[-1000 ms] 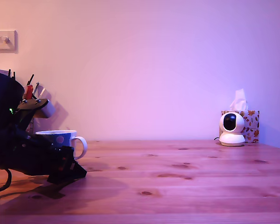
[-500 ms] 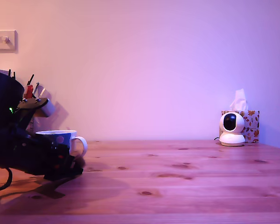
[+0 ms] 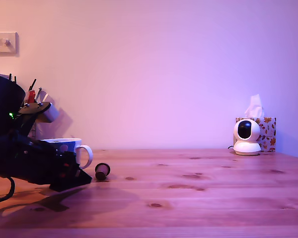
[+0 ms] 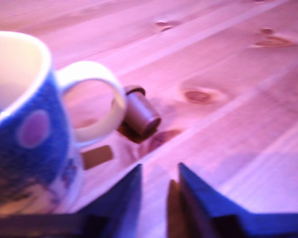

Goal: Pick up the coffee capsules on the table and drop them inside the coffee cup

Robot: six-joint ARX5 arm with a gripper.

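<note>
1 brown coffee capsule [image 4: 140, 113] lies on its side just beside the handle of the coffee cup [image 4: 32, 129], not yet inside; whether the cup holds any, I cannot tell. The gripper [image 4: 156, 191], near the cup, holds nothing, its jaws a narrow gap apart. The wooden table [image 3: 213, 188] meets a plain wall [image 3: 164, 64]; a white camera [image 3: 247, 137] and tissue box [image 3: 266, 130] stand well apart from the cup.
</note>
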